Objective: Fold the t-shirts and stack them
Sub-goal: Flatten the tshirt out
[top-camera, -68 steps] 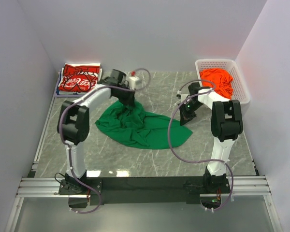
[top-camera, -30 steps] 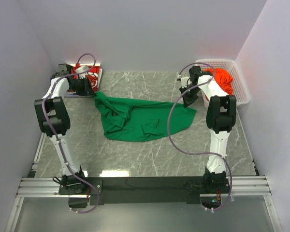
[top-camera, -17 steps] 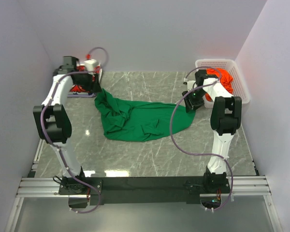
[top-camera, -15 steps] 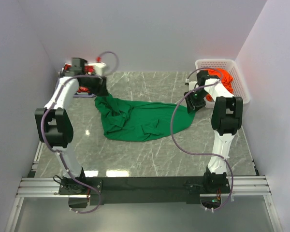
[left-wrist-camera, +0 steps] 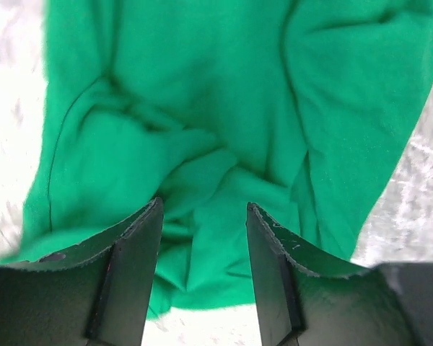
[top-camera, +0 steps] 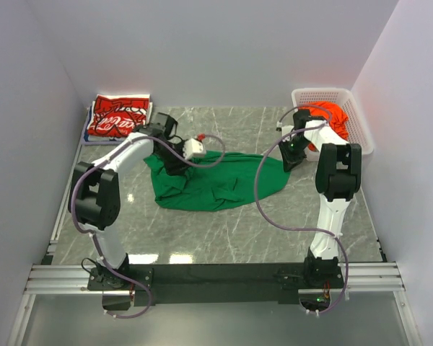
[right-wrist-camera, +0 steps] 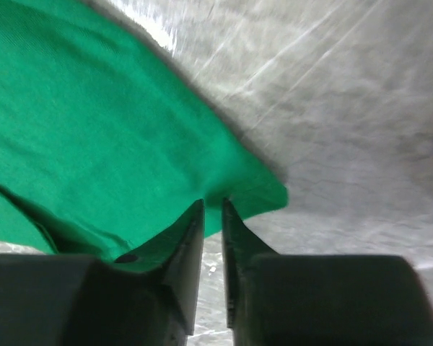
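The green t-shirt (top-camera: 224,182) lies crumpled and partly spread across the middle of the table. My left gripper (top-camera: 175,163) hovers over its left part. In the left wrist view that gripper (left-wrist-camera: 203,210) stands open above bunched folds of the green t-shirt (left-wrist-camera: 224,108), nothing between its fingers. My right gripper (top-camera: 293,154) is at the shirt's right corner. In the right wrist view this gripper (right-wrist-camera: 213,204) has closed to a narrow slit on the hem of the green t-shirt (right-wrist-camera: 94,122). The red t-shirt (top-camera: 117,117) lies folded at the back left. The orange t-shirt (top-camera: 330,120) sits in the basket.
The white mesh basket (top-camera: 322,92) stands in the back right corner against the wall. Grey marble table (top-camera: 224,238) shows in front of the green shirt. White walls close in the left, back and right sides.
My left arm swung from the back left corner by the red shirt to over the green shirt's left part, its jaws now open. The right jaws opened, then narrowed at the shirt's right corner.
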Motion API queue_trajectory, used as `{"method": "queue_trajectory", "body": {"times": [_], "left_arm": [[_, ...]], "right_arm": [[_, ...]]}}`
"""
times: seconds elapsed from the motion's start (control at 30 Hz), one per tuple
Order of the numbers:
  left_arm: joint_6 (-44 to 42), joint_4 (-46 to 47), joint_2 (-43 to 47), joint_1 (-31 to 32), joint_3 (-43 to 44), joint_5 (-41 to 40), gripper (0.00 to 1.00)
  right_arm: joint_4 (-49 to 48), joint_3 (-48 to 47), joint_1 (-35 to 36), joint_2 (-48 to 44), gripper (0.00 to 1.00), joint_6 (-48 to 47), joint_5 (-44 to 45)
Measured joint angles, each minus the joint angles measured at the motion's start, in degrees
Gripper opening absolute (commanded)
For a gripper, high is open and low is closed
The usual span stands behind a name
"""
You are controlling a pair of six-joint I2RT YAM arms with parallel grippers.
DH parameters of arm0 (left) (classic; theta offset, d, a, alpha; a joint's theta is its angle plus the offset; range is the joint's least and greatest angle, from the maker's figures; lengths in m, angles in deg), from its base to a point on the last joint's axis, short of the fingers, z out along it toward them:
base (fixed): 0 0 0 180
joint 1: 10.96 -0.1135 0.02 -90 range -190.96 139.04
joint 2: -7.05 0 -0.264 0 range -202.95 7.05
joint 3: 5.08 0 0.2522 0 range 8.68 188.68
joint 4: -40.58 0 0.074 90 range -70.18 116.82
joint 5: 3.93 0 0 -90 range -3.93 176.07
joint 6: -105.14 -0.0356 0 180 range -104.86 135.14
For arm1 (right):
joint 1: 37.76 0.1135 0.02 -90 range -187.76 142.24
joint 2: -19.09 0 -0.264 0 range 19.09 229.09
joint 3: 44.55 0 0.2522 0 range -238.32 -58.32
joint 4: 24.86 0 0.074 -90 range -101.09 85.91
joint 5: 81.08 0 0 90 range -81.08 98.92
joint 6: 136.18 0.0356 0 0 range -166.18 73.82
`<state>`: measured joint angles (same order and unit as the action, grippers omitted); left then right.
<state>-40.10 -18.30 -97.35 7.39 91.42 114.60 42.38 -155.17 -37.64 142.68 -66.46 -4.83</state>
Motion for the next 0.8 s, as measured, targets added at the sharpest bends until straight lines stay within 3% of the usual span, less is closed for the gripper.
{"method": "queue_trajectory", "body": {"times": [0.17, 0.33, 0.8], "left_arm": [[-7.0, 2.4, 0.0, 6.2, -2.8, -4.6, 0.57], [-11.3, 5.3, -0.2, 9.6, -5.3, -8.9, 0.56], [-17.1, 8.2, -4.1, 8.9, -5.2, -14.4, 0.49]], "right_arm": [[0.0, 1.7, 0.0, 0.0, 0.0, -0.2, -0.8], [-0.3, 2.1, 0.0, 0.0, 0.0, -0.2, -1.0], [-0.5, 2.9, -0.7, -0.5, 0.0, -0.7, -2.0]]}}
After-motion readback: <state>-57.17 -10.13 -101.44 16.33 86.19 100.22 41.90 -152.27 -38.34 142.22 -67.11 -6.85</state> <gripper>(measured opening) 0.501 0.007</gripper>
